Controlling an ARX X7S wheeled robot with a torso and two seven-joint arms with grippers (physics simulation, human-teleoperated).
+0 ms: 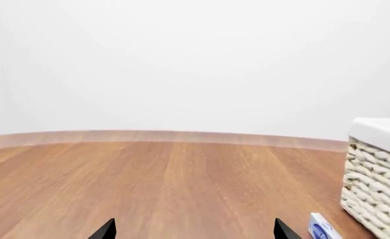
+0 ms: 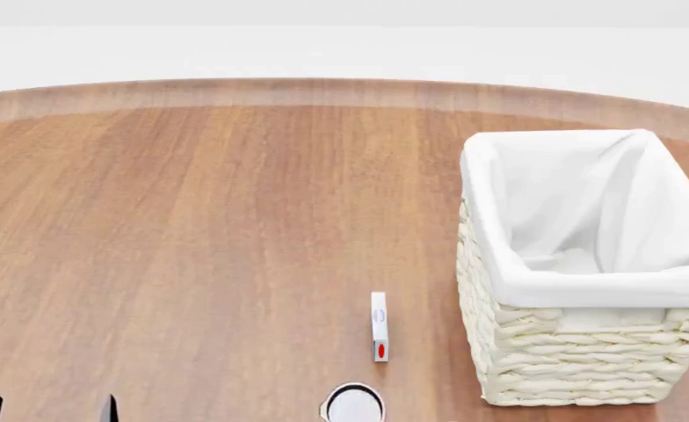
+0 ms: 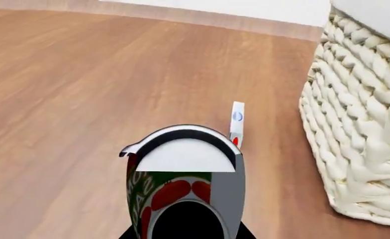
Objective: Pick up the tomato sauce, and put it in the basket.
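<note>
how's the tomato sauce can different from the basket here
The tomato sauce is a small round tin with a red-and-green label and a silvery-white top; the basket is far larger, rectangular, woven cream wicker. The can is closed on top; the basket is open, lined with white cloth. The can is held in the right gripper; the basket stands upright on the wooden table.

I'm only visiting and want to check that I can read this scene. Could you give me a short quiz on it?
1. What lines the basket? A: white cloth. B: blue paper. C: nothing.
2. True or false: the tin can is already inside the basket.
3. In the head view, what small thing stands left of the basket, beyond the can?

Key: 1 A. 2 False, it is outside the basket. 3 A slim white box.
</note>
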